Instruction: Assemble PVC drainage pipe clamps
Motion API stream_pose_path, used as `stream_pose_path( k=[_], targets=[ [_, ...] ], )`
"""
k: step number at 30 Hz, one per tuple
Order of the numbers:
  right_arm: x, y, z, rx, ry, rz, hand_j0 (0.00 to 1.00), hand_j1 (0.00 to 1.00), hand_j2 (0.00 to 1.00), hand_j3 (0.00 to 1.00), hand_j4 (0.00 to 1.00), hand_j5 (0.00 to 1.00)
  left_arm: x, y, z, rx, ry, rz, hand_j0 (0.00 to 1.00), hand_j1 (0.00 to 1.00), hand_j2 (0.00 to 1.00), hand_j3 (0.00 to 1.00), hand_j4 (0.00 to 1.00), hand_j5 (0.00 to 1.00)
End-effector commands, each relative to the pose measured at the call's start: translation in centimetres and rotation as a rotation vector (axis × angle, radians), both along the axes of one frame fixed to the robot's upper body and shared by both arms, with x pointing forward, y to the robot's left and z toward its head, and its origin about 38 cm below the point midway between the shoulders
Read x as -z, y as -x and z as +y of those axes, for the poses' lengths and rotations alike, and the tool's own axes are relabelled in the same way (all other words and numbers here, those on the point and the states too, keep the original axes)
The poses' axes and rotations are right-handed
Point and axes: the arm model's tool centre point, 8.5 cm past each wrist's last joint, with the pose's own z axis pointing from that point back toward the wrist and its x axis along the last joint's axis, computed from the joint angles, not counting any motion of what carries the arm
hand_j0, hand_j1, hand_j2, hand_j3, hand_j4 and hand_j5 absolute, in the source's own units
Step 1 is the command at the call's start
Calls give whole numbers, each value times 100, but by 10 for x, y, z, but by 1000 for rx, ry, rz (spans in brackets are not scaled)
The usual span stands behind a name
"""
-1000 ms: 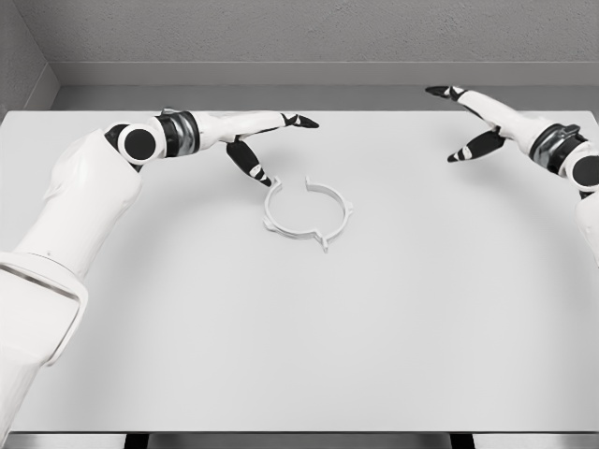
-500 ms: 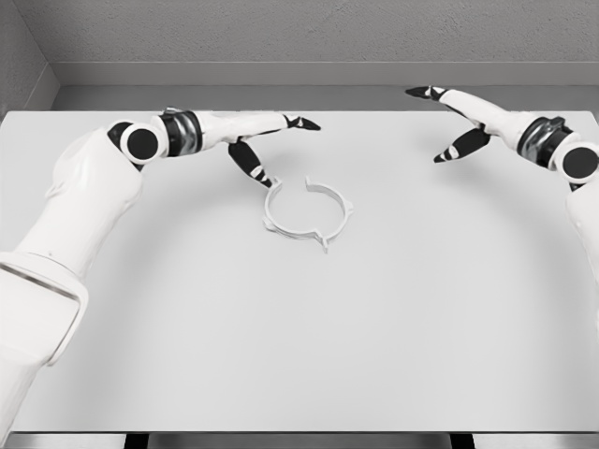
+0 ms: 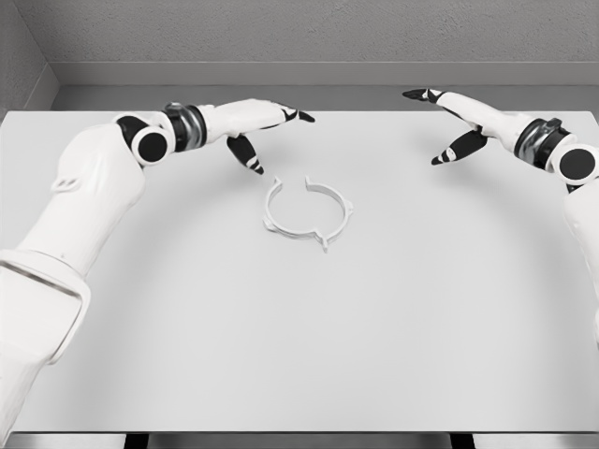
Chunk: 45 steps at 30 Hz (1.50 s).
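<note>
White clamp [image 3: 307,210] fully visible; right arm [image 3: 585,201] cropped.

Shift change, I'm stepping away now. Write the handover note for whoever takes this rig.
Left hand: open, holds nothing, hovering just up-left of the clamp ring.
Right hand: open, holds nothing, over the table's far right, well away from the ring.
Clamp ring: flat on the white table, near centre, gap in its far side.
Done: nothing grasped.
Left: pick up the ring and assemble; no other clamp part is in view.
</note>
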Motion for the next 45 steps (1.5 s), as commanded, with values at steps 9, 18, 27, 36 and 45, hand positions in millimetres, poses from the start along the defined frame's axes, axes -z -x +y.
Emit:
stream_pose_path(
  k=[9, 18, 27, 36, 45],
  targets=[
    [1, -1, 6, -2, -24, 1, 100, 100, 100, 100, 100, 100, 11, 1, -14, 9, -111, -128, 100, 100, 100, 100, 100, 100],
    [-5, -6, 7, 61, -73, -91, 100, 100, 100, 100, 100, 100, 13, 5, -19, 47, -131, -139, 100, 100, 100, 100, 100, 100],
    [-2, -6, 14, 47, -76, -83, 100, 100, 100, 100, 100, 100, 22, 10, -27, 73, -159, -132, 100, 100, 100, 100, 100, 100],
    [-1, -6, 14, 47, -75, -80, 100, 100, 100, 100, 100, 100, 24, 11, -31, 84, -165, -132, 100, 100, 100, 100, 100, 100],
    [0, -5, 13, 49, -75, -78, 100, 100, 100, 100, 100, 100, 22, 13, -38, 102, -161, -139, 100, 100, 100, 100, 100, 100]
  ],
)
